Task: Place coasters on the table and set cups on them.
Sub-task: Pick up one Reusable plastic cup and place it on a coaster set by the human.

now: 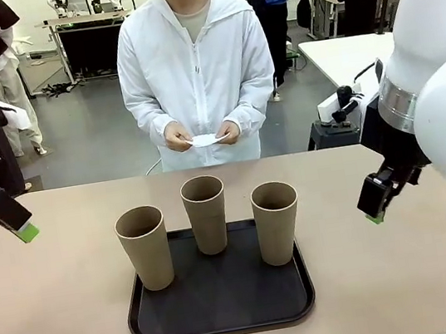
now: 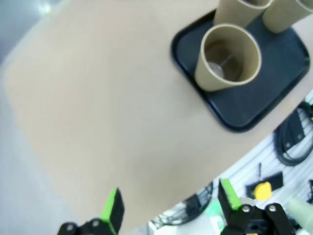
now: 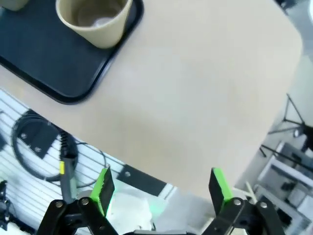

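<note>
Three tan cups stand upright on a black tray (image 1: 228, 313): the left cup (image 1: 145, 247), the middle cup (image 1: 206, 213) and the right cup (image 1: 276, 221). Across the table (image 1: 69, 316), a person in a white coat holds white coasters (image 1: 205, 140) in both hands, above the far edge. My left gripper (image 2: 168, 205) hovers open over the table's left side, with the left cup (image 2: 229, 58) ahead of it. My right gripper (image 3: 161, 188) hangs open above the right side, the right cup (image 3: 94, 17) off at its view's upper left. Nothing sits between either pair of fingers.
Bare tabletop spreads left, right and behind the tray. A white table (image 1: 345, 56) stands behind on the right. Cables and a slatted floor (image 3: 29, 161) lie past the table's near edge.
</note>
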